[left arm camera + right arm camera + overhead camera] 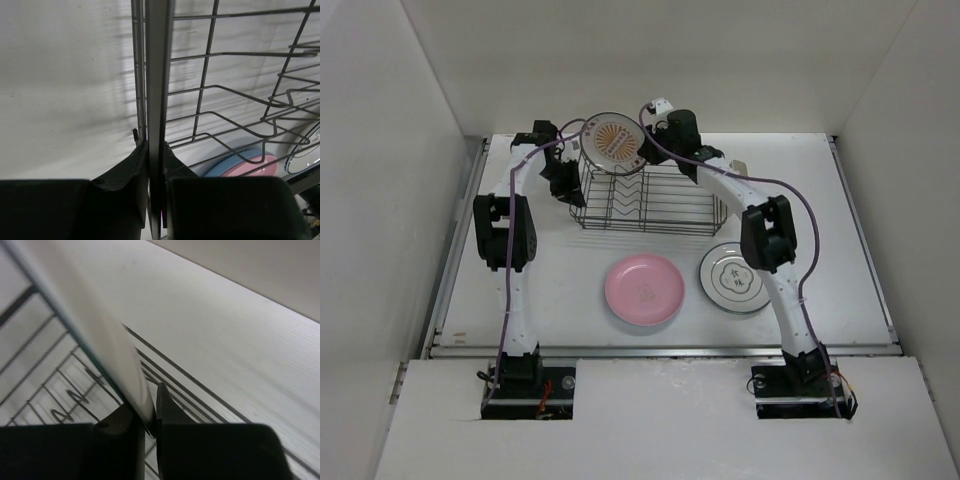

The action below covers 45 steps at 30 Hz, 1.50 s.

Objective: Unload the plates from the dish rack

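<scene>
Plates first: the orange plate (612, 140) stands on edge at the upper-left end of the rack (650, 205) in the top view, above mid-frame. The pink plate (644, 290) and white plate (731, 277) lie flat on the table (850, 250) below the rack, side by side but not touching.

The left wrist view shows the left gripper (156, 172) clamped on the dish rack's side rail. The rail is a grey bar running straight up mid-frame, with a rack wire just left of it and more wires fanning to the right. Through those wires, at lower right, a blue plate (222, 170) peeks out against the pink one; it goes unseen from above.

The right wrist view shows the right gripper (152, 412) pinched on a plate rim, with the plate slanting off to the upper left.

From above, both grippers flank the orange plate, left and right, but their jaws are too small to read there.
</scene>
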Each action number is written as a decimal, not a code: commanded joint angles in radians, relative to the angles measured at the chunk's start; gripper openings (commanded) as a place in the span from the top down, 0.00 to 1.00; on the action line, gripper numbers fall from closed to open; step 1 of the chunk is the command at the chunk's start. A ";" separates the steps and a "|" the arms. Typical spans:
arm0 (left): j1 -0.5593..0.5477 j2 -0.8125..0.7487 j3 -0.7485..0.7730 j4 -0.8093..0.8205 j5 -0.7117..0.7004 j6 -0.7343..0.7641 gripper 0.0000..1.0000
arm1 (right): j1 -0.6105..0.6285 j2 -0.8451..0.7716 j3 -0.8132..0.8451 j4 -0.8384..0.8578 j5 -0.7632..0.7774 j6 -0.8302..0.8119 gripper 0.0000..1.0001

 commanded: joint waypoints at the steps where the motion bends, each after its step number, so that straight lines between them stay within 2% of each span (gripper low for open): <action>1: 0.017 0.051 -0.049 -0.054 0.017 -0.018 1.00 | 0.010 -0.097 -0.040 0.173 0.158 0.072 1.00; 4: 0.017 0.051 -0.062 -0.031 0.071 -0.060 1.00 | 0.010 -0.158 -0.121 0.240 0.208 0.063 1.00; 8: 0.017 0.051 -0.071 -0.010 0.091 -0.081 1.00 | 0.001 -0.243 -0.122 0.259 0.247 0.063 1.00; 11: 0.017 0.042 -0.080 -0.010 0.091 -0.092 1.00 | 0.001 -0.301 -0.122 0.282 0.357 0.125 1.00; 14: 0.017 0.030 -0.089 0.001 0.091 -0.101 1.00 | -0.020 -0.321 -0.113 0.302 0.370 0.207 1.00; 17: 0.017 0.010 -0.103 0.012 0.102 -0.124 1.00 | -0.031 -0.344 -0.090 0.229 0.370 0.248 1.00; 20: 0.017 0.010 -0.121 0.050 0.157 -0.153 1.00 | -0.042 -0.456 -0.172 0.164 0.347 0.259 1.00; 24: 0.026 0.001 -0.121 0.050 0.194 -0.178 1.00 | -0.071 -0.698 -0.416 0.043 0.237 0.306 1.00; 25: 0.026 0.001 -0.112 0.050 0.194 -0.178 1.00 | -0.091 -0.809 -0.542 0.029 0.129 0.320 1.00; 28: 0.026 0.013 -0.085 0.017 0.194 -0.169 1.00 | -0.112 -0.962 -0.759 -0.098 0.009 0.371 1.00; 31: 0.026 0.022 -0.072 0.016 0.194 -0.158 1.00 | -0.149 -1.144 -0.926 -0.236 -0.030 0.441 1.00; 32: 0.026 0.022 -0.072 0.006 0.194 -0.147 1.00 | -0.171 -1.192 -1.045 -0.258 -0.044 0.458 1.00; 34: 0.026 0.040 -0.060 -0.007 0.182 -0.138 1.00 | -0.195 -1.339 -1.172 -0.287 -0.044 0.548 1.00; 36: 0.026 0.041 -0.025 -0.016 0.151 -0.126 1.00 | -0.232 -1.489 -1.341 -0.336 0.020 0.621 1.00; 37: 0.017 0.041 -0.014 -0.016 0.131 -0.114 0.95 | -0.243 -1.536 -1.385 -0.365 0.054 0.692 1.00; 38: 0.017 0.041 -0.003 -0.026 0.095 -0.103 0.86 | -0.254 -1.580 -1.427 -0.425 0.089 0.722 1.00; 40: 0.017 0.041 0.033 -0.040 0.082 -0.084 0.73 | -0.283 -1.691 -1.539 -0.456 0.140 0.774 1.00; 42: 0.008 0.025 0.043 -0.053 0.082 -0.071 0.66 | -0.295 -1.746 -1.632 -0.456 0.140 0.845 1.00; 45: -0.002 -0.030 0.043 -0.063 0.070 -0.044 0.59 | -0.295 -1.792 -1.683 -0.456 0.123 0.883 1.00</action>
